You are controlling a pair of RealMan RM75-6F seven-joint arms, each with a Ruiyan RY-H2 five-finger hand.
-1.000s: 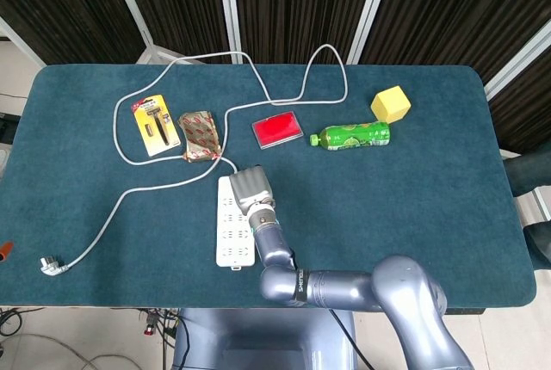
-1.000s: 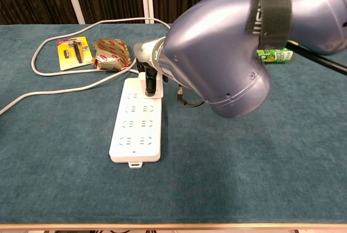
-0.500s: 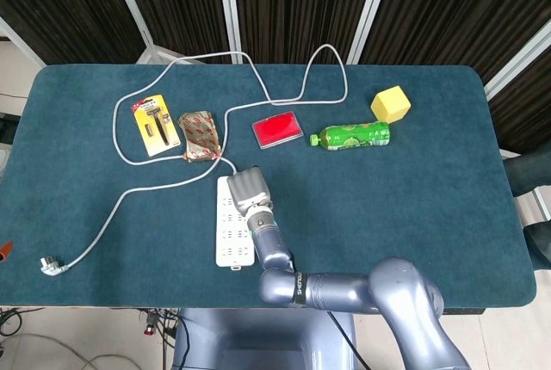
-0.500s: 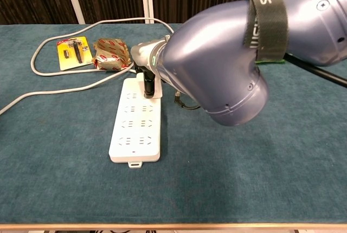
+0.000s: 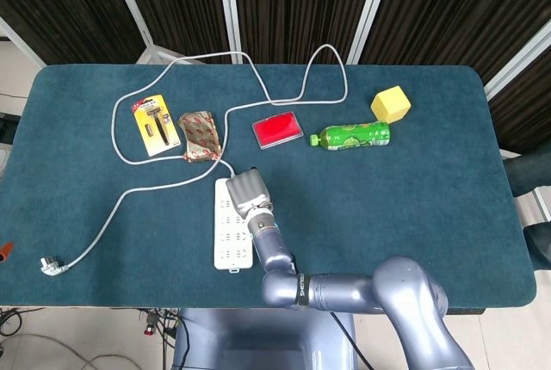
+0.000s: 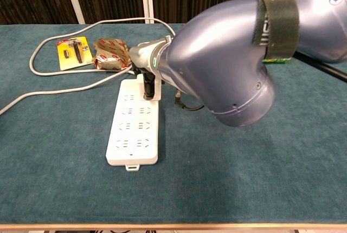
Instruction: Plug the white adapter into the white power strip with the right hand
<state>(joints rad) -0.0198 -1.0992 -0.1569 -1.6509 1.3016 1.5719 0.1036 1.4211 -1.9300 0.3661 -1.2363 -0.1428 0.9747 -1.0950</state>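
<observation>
The white power strip (image 5: 231, 237) lies lengthwise near the table's front edge, and the chest view shows its rows of sockets (image 6: 133, 128). My right hand (image 5: 247, 190) hovers over the strip's far end, its grey back hiding what is underneath. From the chest view, dark fingers (image 6: 146, 85) pinch the white adapter (image 6: 155, 85), which stands on the far sockets of the strip. How deep the adapter sits cannot be made out. My big right forearm (image 6: 227, 59) fills much of the chest view. The left hand appears in neither view.
The strip's grey cable (image 5: 164, 185) loops across the table's left and back, ending in a plug (image 5: 50, 265) at the front left. A razor pack (image 5: 155, 126), red-patterned packet (image 5: 198, 135), red box (image 5: 277, 129), green bottle (image 5: 351, 136) and yellow cube (image 5: 391, 104) lie further back.
My right hand has crept slightly left over the strip's far end, and the strip itself has shifted a little to the left with it.
</observation>
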